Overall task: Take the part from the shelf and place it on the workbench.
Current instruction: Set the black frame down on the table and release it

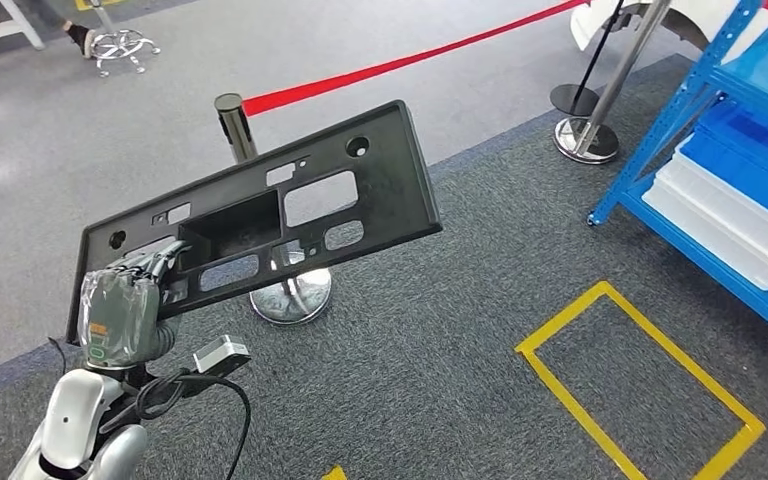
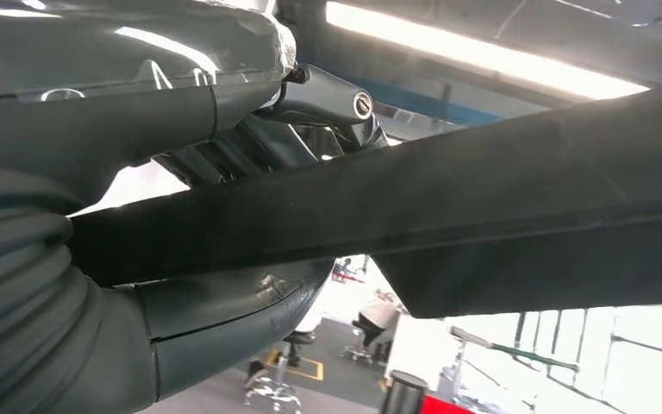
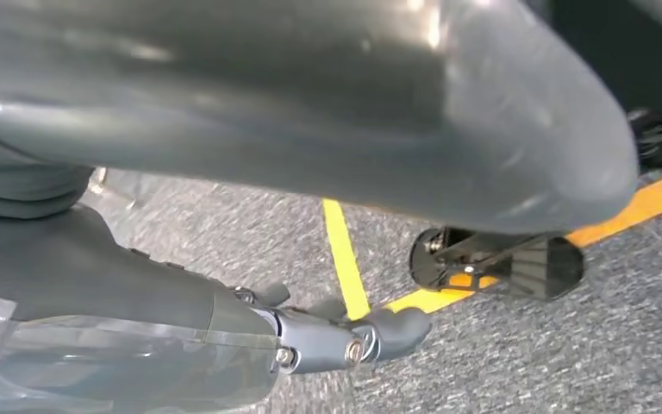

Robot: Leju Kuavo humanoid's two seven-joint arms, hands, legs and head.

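Part (image 1: 360, 190), a flat black panel with rectangular cutouts, gripped by left hand (image 1: 125, 305).

the left hand (image 1: 120, 315) sits at seven o'clock, gripping the near end of the part (image 1: 260, 215), which reaches up toward one o'clock. a stanchion post (image 1: 232, 120) stands behind the part. the shelf (image 1: 730, 190) is at three o'clock, with a taped floor square (image 1: 640, 385) at five o'clock.
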